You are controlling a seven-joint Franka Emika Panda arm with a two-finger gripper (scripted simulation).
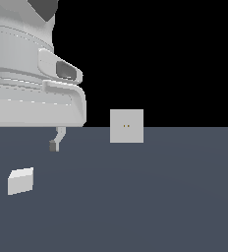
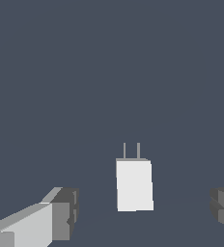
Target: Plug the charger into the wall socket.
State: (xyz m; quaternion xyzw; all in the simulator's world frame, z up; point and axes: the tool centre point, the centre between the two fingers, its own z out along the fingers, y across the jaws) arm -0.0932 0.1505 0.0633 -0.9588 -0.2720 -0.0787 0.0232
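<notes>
I see the charger (image 1: 20, 180) lying free on the desk (image 1: 160, 197), near and toward the exterior view's left, a small matte whitish block; the wrist view shows two thin prongs at one end. My gripper (image 2: 142, 212) hangs above it with jaws spread wide and nothing between them, so the grasp is not yet made. Farther back stands the wall socket (image 1: 127, 126), a flat, upright, pale-grey square plate with two tiny brownish holes at its centre. Picking up, carrying and plugging in all remain, I judge.
</notes>
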